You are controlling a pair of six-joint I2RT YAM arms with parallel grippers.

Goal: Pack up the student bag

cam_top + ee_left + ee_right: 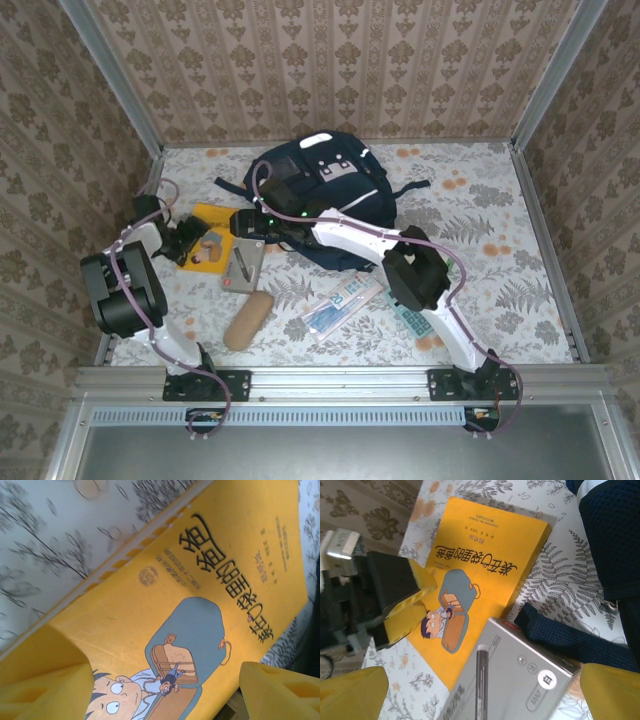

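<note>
top external: your arms crowd the left half of the table.
your left gripper [190,243] hangs over the yellow book [212,250], fingers spread wide and holding nothing, likely placed to take the cover by an edge; the left wrist view shows you both pads apart with the cover below them, which the overhead shot blurs. just right of it, your right gripper [250,222] hovers above the silver case [243,268], even wider open and empty; the right wrist view gives you the dark pen [481,680] on the case and a navy strap [570,640] beside it more plainly. further right, the student bag [325,195] lies near the back wall; you cannot tell if its mouth is open.
</note>
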